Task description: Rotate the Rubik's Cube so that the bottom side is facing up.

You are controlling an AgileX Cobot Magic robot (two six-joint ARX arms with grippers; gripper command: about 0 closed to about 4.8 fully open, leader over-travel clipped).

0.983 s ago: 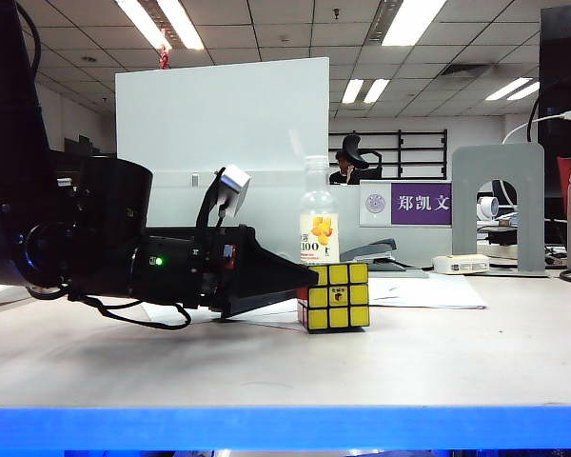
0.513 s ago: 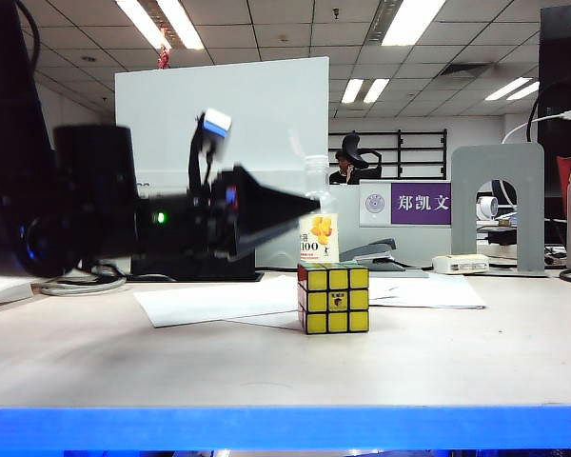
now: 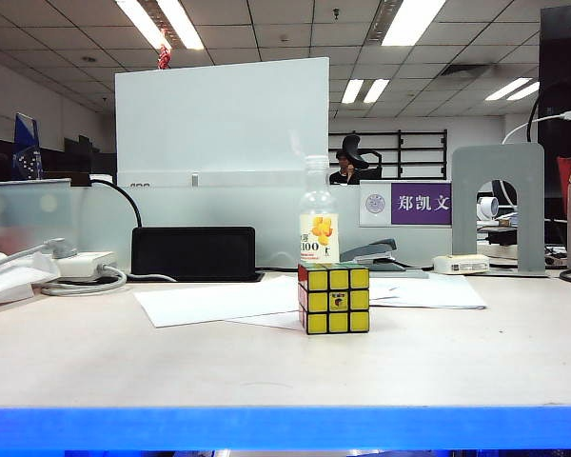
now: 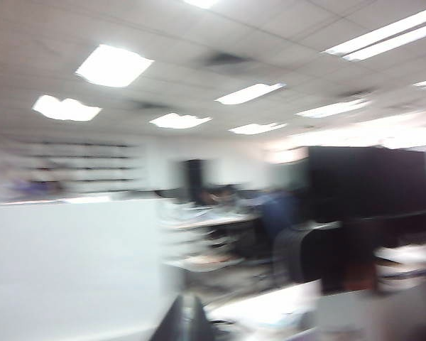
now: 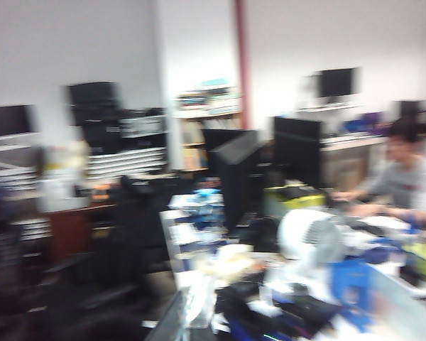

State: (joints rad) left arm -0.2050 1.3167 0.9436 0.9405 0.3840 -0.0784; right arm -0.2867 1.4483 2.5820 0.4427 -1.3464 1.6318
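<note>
My left gripper [image 4: 186, 320] and right gripper [image 5: 188, 312], both closed and empty, point away from the table. The black-framed, yellow-faced Rubik's Cube [image 3: 334, 298] sits mid-table; I should approach level, squeezing opposite faces squarely.

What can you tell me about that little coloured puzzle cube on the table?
The Rubik's Cube is a small three-by-three puzzle with a black frame. It sits flat and upright on the pale table, its all-yellow face toward the camera with a dark logo on the centre square, and a strip of red showing on its left side. A drink bottle stands behind it. No gripper touches it.
</note>
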